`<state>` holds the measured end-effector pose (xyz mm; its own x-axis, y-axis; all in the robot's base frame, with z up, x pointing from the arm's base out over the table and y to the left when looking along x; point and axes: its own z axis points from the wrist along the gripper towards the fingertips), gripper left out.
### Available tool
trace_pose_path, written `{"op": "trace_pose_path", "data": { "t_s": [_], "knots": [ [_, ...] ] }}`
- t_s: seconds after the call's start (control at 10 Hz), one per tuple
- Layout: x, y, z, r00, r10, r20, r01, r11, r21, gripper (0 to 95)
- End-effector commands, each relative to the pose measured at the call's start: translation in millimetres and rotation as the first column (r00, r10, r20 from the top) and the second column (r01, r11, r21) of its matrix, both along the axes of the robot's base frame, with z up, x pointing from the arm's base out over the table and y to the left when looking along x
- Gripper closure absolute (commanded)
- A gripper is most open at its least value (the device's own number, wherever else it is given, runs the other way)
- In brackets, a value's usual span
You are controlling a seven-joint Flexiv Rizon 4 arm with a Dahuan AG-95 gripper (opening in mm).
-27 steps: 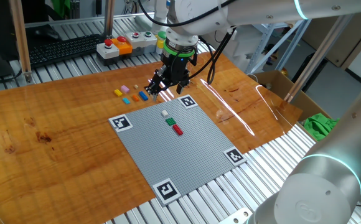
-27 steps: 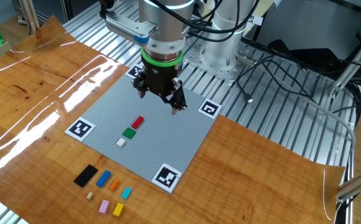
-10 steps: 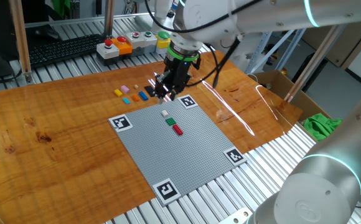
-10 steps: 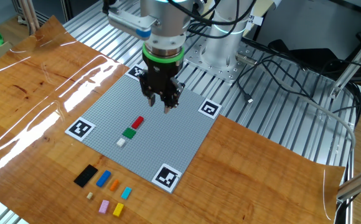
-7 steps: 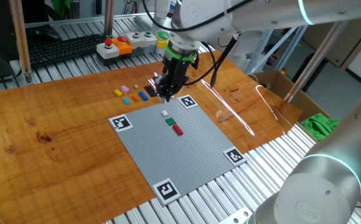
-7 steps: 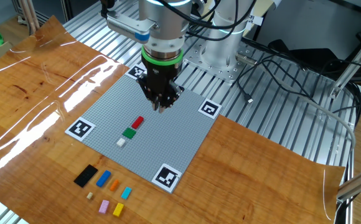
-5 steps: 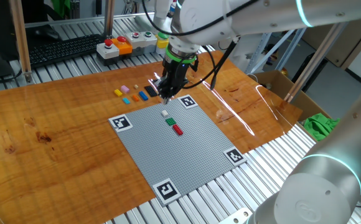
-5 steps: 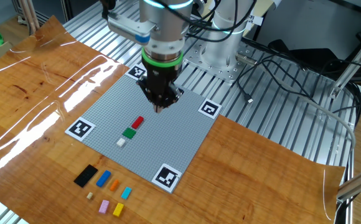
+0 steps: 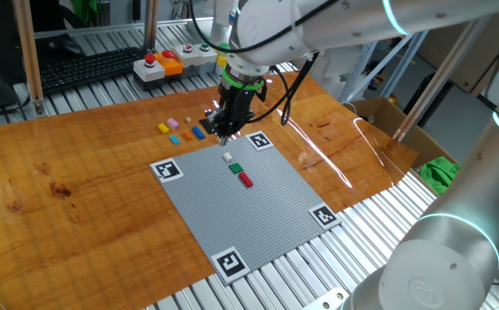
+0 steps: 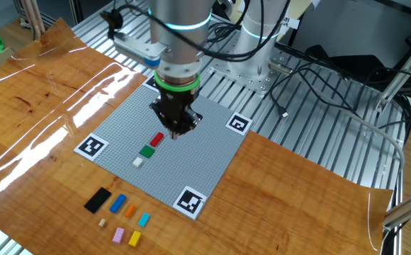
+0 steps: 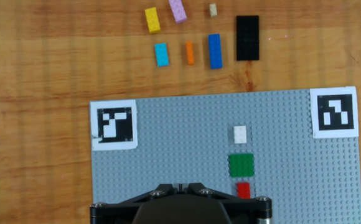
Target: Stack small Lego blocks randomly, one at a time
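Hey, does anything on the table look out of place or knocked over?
Nothing stands out. The white brick, green brick and red brick sit in a row on the grey baseplate.

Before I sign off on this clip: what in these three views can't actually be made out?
- Gripper fingertips: in the hand view only the tops of the fingers show at the bottom edge; the tips are cut off.
- Exactly how high the tips hang above the gray baseplate: neither fixed view settles it.
- Red block: in the hand view its lower end is hidden behind the gripper body.
- Tiny beige block: too small for stud detail in any view.
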<state>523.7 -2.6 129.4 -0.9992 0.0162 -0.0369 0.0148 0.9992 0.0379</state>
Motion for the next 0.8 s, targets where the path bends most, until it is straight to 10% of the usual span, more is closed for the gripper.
{"op": "trace_pose_path", "data": {
  "t_s": [0.1,0.8],
  "knots": [
    [9.2,-1.4,-0.3,1.000,-0.006,-0.002,0.006,1.000,0.004,95.0],
    [63.4,-15.3,-2.6,1.000,0.027,0.004,-0.027,0.999,0.027,95.0]
  ]
}}
